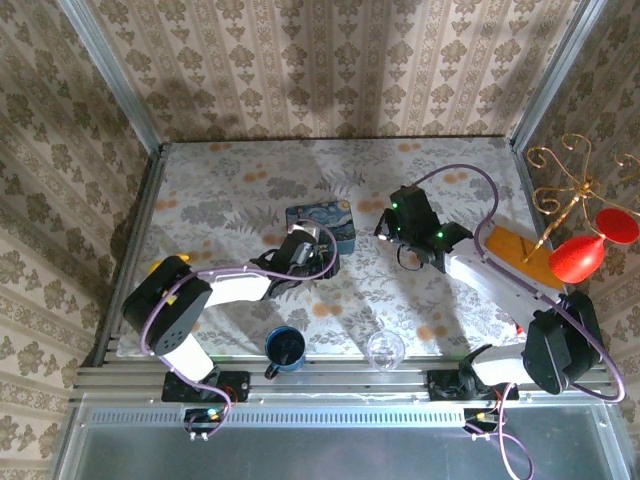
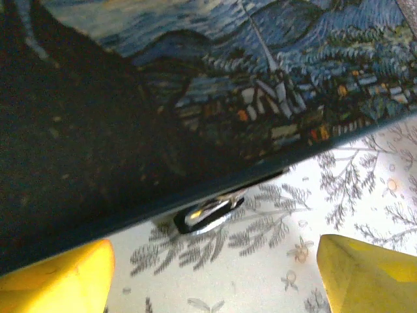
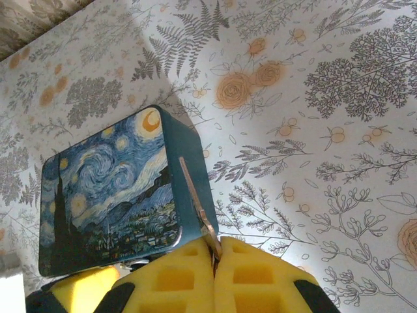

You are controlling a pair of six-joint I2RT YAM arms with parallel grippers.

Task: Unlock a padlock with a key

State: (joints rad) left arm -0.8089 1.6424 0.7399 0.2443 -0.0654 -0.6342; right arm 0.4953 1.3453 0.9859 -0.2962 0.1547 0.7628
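R pincer (image 3: 215,249) clamped on the key (image 3: 195,199), blade poking out toward the tin (image 3: 111,195). L pincer (image 2: 212,255) spread wide. The padlock (image 2: 207,214) lies on the worktop (image 2: 273,261) just ahead of its gap, tucked against the tin's edge, partly hidden. Risks, imo: thin key could twist or slip in soft pads; L closing may catch the tin & shove the padlock off; keyhole not visible, so aim is uncertain.
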